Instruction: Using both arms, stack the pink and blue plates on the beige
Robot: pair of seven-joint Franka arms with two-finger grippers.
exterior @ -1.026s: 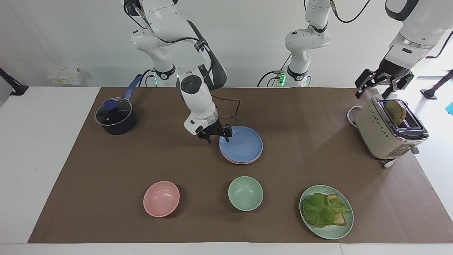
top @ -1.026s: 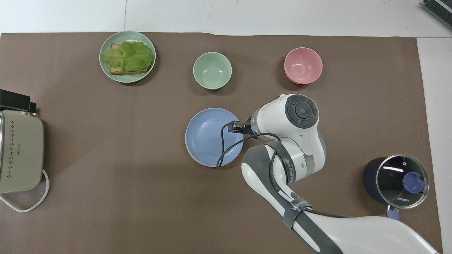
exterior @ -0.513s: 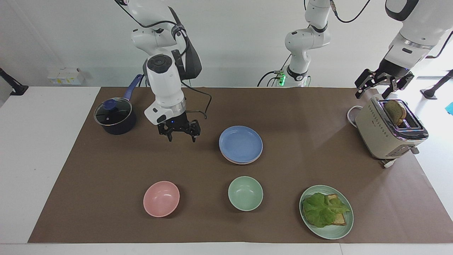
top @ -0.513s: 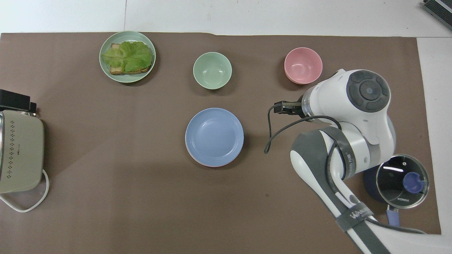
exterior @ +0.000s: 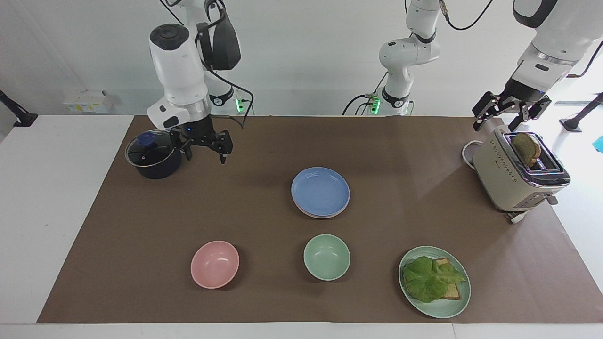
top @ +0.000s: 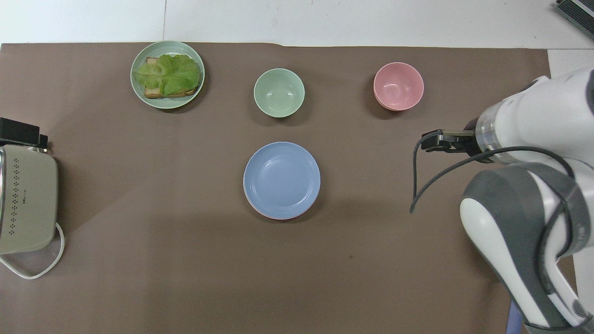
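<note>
The blue plate (exterior: 320,190) lies on top of a stack in the middle of the brown mat. Only a thin rim of the pink plate (exterior: 316,216) shows under it. The beige plate is hidden beneath them. My right gripper (exterior: 206,153) hangs open and empty above the mat beside the pot, well apart from the stack; the overhead view shows it (top: 429,140) toward the right arm's end. My left gripper (exterior: 494,125) waits open and empty over the toaster.
A lidded dark pot (exterior: 153,155) stands under the right wrist. A beige toaster (exterior: 516,176) holds a toast slice (exterior: 526,147). Farther from the robots are a pink bowl (exterior: 215,263), a green bowl (exterior: 326,256) and a green plate (exterior: 443,311) with lettuce and bread.
My right gripper left the blue plate's rim, rose and swung away toward the pot at the right arm's end. The stack stayed put. The left arm has not moved.
</note>
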